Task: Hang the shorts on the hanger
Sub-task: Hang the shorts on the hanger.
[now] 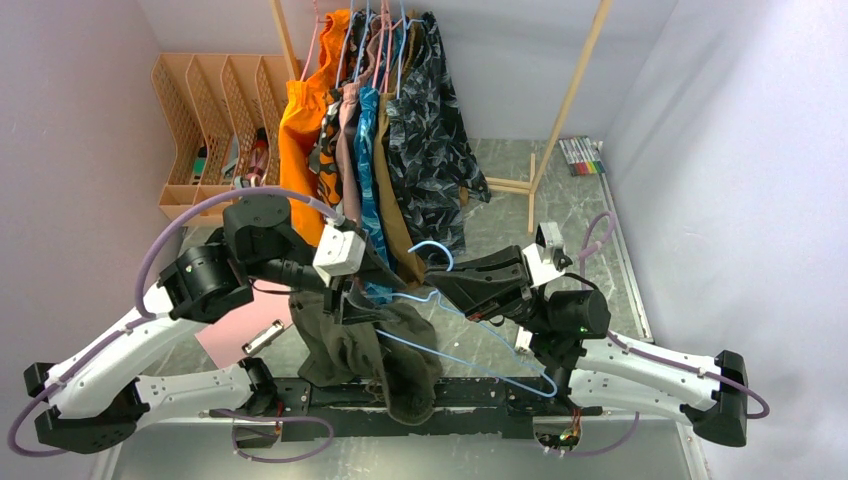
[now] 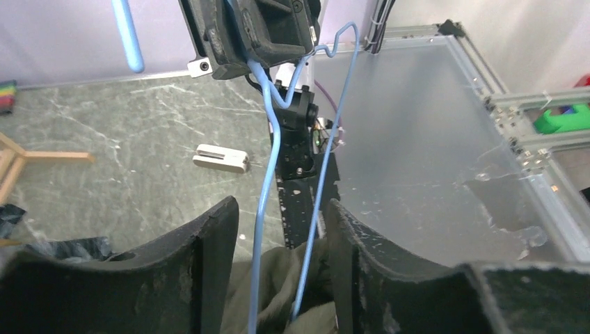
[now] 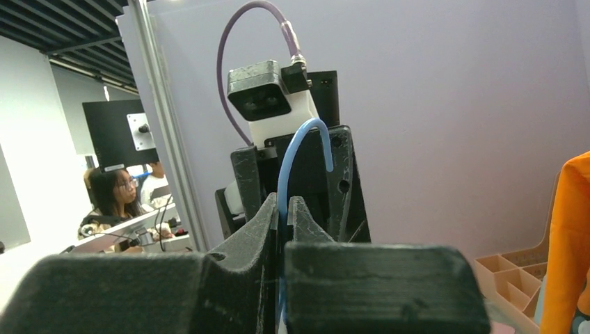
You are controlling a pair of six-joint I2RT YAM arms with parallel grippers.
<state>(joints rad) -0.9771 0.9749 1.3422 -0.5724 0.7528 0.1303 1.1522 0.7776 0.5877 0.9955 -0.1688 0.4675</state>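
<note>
Above the near edge of the grey marbled table [image 1: 500, 235], between the two arms: thin light-blue wire hanger [image 3: 282, 167] and plain dark olive-green fabric shorts [image 1: 365, 350], both held off the surface. Right gripper [image 3: 284, 205] closed almost fully on the hanger's neck just below the hook, with only the wire between its fingers. Left gripper [image 2: 280, 209] half open around a bunch of the olive fabric, with two runs of blue wire passing through the gap at its tips. Shorts gathered around the hanger end nearer the left arm, hiding it, and hanging down over the black mounting rail [image 1: 470, 400]; opposite end of the frame bare. Directly behind both grippers, close to the hook: row of hung garments [image 1: 380, 120], among them an orange one [image 1: 305, 130] and a dark camouflage one [image 1: 430, 130]. Farther back on the left, peach lattice file organiser [image 1: 205, 100]; back right, set of markers [image 1: 582, 155]. Beside the left arm, pink sheet [image 1: 225, 345] lying flat. Small white clip [image 2: 221, 158] on the table, well apart.
</note>
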